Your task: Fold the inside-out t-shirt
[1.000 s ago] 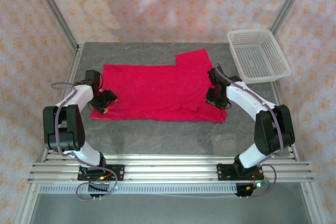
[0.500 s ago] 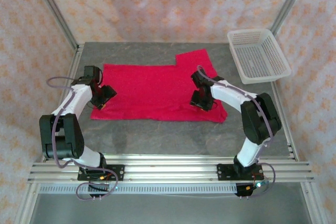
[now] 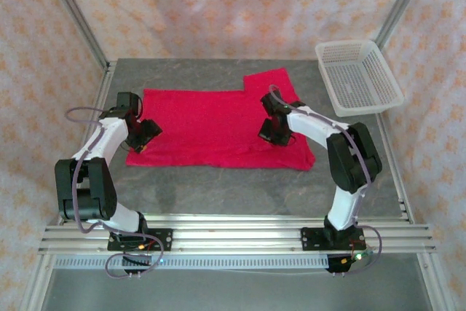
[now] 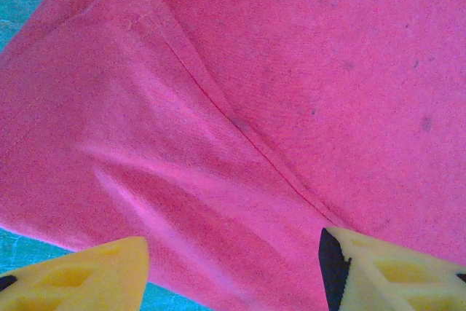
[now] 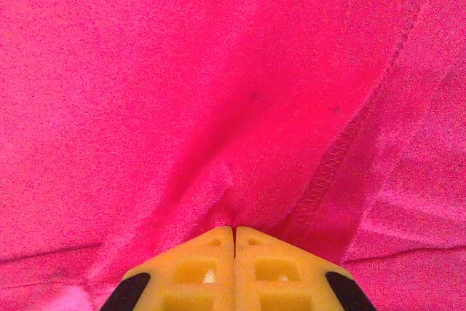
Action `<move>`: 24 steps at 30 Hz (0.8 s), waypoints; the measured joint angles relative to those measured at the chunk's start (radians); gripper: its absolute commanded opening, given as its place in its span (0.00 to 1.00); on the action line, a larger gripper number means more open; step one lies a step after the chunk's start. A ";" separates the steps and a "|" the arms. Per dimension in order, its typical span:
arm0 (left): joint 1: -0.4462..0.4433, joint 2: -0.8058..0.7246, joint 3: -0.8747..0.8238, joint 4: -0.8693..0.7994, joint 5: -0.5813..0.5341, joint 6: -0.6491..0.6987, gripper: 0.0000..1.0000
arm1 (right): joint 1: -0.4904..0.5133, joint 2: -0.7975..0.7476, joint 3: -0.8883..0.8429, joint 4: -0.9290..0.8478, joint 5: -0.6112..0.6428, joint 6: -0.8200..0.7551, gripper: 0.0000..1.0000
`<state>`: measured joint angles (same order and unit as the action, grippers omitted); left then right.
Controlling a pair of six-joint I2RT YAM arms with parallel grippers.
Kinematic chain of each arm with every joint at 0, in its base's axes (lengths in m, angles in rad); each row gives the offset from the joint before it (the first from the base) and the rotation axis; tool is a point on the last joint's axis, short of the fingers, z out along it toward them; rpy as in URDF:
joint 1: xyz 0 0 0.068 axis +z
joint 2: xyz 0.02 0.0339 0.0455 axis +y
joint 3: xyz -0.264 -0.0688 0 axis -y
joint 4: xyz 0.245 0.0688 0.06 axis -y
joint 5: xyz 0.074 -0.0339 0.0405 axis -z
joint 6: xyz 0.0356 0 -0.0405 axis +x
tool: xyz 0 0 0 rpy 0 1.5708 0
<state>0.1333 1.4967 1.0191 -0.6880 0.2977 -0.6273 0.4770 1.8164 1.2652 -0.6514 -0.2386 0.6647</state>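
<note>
A: Where's the inside-out t-shirt (image 3: 204, 125)?
B: Spread flat mid-frame on the grey surface (image 3: 240, 187).
A: Tools?
B: Left tool (image 4: 233, 253) released over its left edge; right tool (image 5: 234, 234) clenched, pinching its cloth right of centre.

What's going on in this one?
Two arms are working on a red t-shirt spread out on the table. The right hand is shut, pinching a pucker of cloth near the shirt's right side. The left hand hangs open over the shirt's left edge, gripping nothing.
</note>
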 measured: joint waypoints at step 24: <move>0.000 0.053 -0.026 0.007 0.001 0.027 0.64 | 0.011 0.292 0.520 -0.229 0.127 -0.225 0.53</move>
<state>0.1333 1.5501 0.9932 -0.6811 0.2985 -0.6006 0.4885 2.1086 1.7855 -0.8806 -0.1120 0.4400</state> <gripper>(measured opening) 0.641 0.529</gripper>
